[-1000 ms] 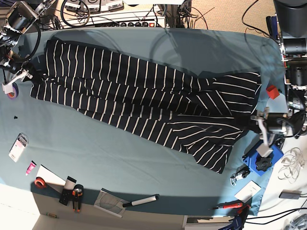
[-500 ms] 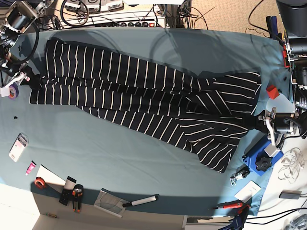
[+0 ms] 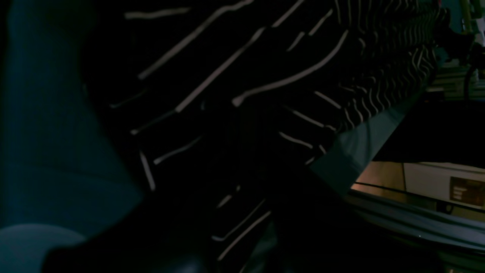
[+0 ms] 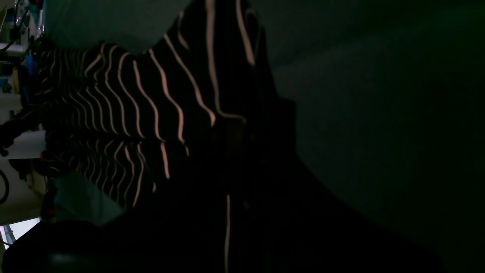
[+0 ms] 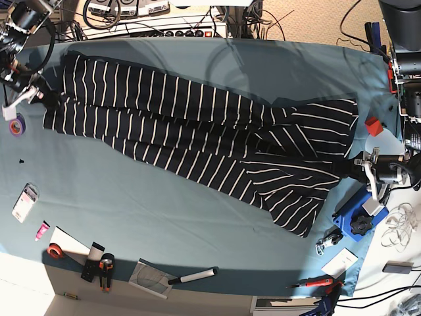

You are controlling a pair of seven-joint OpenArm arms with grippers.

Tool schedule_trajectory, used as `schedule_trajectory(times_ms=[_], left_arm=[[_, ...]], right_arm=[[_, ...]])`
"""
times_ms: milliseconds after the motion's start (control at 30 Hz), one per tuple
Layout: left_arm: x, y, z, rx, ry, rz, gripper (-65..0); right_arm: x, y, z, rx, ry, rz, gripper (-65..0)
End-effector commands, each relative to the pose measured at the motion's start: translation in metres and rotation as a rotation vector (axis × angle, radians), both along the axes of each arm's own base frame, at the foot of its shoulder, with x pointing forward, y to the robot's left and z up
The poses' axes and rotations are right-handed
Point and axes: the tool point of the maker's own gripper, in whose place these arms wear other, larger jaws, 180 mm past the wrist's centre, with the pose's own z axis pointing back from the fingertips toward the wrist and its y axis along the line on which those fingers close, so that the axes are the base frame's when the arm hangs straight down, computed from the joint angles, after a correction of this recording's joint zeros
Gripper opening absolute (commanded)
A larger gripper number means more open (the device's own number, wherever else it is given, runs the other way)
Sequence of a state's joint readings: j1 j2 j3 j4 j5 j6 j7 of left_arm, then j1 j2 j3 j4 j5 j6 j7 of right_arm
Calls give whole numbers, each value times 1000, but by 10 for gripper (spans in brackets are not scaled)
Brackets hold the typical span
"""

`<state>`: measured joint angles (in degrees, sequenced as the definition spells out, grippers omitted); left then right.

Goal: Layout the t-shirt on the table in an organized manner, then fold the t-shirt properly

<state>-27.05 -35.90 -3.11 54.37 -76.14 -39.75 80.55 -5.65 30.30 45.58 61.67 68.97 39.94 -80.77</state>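
Base view: t-shirt [image 5: 197,148] spans table [image 5: 164,227] edge to edge.

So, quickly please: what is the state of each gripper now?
Left gripper: closed on the dark navy white-striped fabric t-shirt.
Right gripper: closed on the same t-shirt's other end.

- A beige floor [image 5: 309,20] shows beyond the work surface's far edge, crossed by loose black cables [image 5: 348,26].
- A white power strip [image 5: 177,29] (a row of dark sockets) lies along that far edge among tangled cords.
- Pale flooring [image 5: 26,283] runs along the near edge, lit more brightly than the rest.
- A coil of light wire [image 5: 400,227] lies on the pale surface at the near right corner.
- Both wrist views are very dim; the left one shows a lit tan and white panel [image 3: 428,182] off to the side.
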Motion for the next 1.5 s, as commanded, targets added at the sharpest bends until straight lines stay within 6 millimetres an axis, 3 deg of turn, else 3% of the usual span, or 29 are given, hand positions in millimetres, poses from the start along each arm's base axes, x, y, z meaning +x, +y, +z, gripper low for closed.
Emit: schedule_trajectory(times_ms=[0, 233, 433, 700, 933, 1133, 1333, 1467], left_arm=[[13, 9, 20, 1, -61, 14, -650], [13, 9, 20, 1, -61, 14, -650], [13, 9, 20, 2, -61, 14, -650], [13, 9, 21, 2, -62, 15, -650], [28, 17, 41, 16, -112, 23, -650], [38, 10, 61, -49, -146, 38, -650], [36, 10, 58, -49, -139, 38, -650], [25, 10, 43, -49, -101, 38, -650]], right_arm=[[9, -11, 18, -32, -48, -3, -650], [-3, -9, 12, -17, -29, -5, -650], [10, -3, 36, 70, -157, -21, -650], [10, -4, 36, 69, -156, -22, -650], [16, -16, 55, 43, -188, -14, -650], [-1, -20, 26, -38, -48, 0, -650], [-22, -7, 4, 5, 3, -7, -650], [-30, -2, 5, 49, -13, -18, -650]])
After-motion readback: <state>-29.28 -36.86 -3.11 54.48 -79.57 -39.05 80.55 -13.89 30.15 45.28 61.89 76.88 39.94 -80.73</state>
